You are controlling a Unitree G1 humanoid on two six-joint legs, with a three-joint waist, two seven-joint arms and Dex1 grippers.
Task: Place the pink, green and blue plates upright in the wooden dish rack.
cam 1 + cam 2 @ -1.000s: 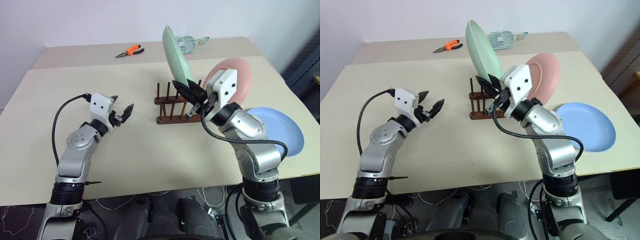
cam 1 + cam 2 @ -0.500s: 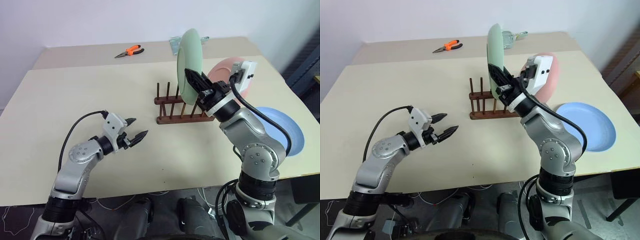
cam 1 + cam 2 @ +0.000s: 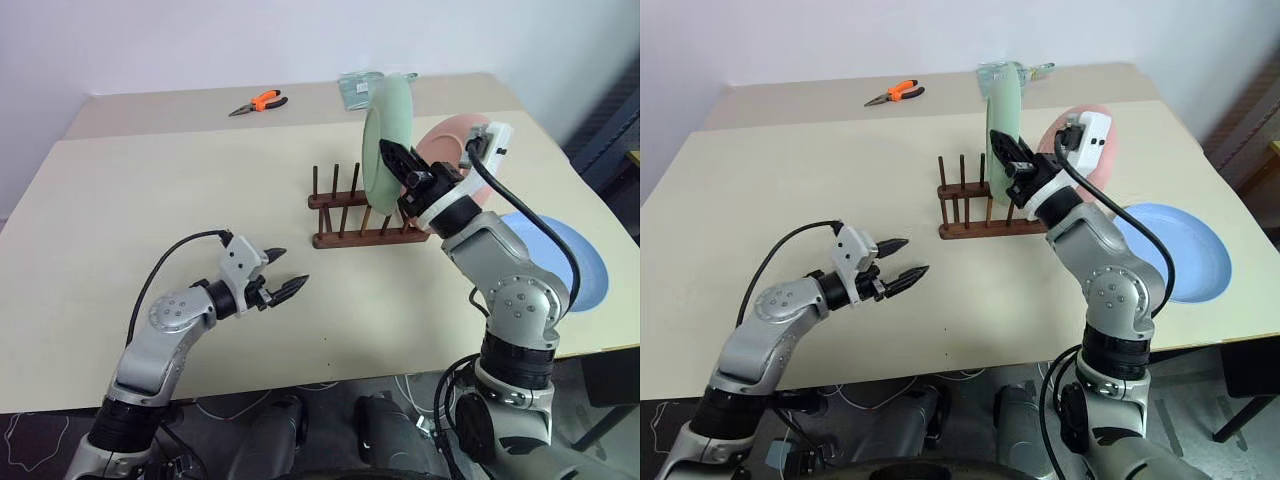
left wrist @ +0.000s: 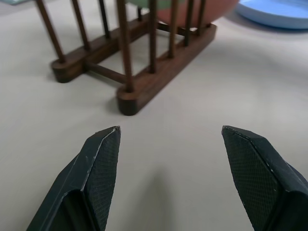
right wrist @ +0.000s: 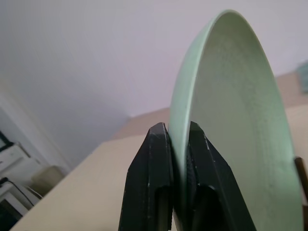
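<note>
My right hand (image 3: 1006, 150) has swung the round pale green plate (image 3: 1001, 115) upright over the dark brown wooden peg rack (image 3: 975, 212) and still grips its rim. Pink seems racked; blue remains. My left hand (image 3: 904, 258) hangs released above the desk (image 3: 790, 180).

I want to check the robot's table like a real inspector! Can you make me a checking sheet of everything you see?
Surface: beige table, a second one butted behind it.
Job's things: wooden dish rack mid-table; green plate upright over the rack; pink plate standing at the rack's far end; blue plate flat on the table.
Clutter: orange pliers and a clear packet on the back table.
Grippers: right pincer pinching the green plate's rim; left pincer open, holding nothing, near the rack.
Cables: black cable looping off each wrist.
Surroundings: white wall.
</note>
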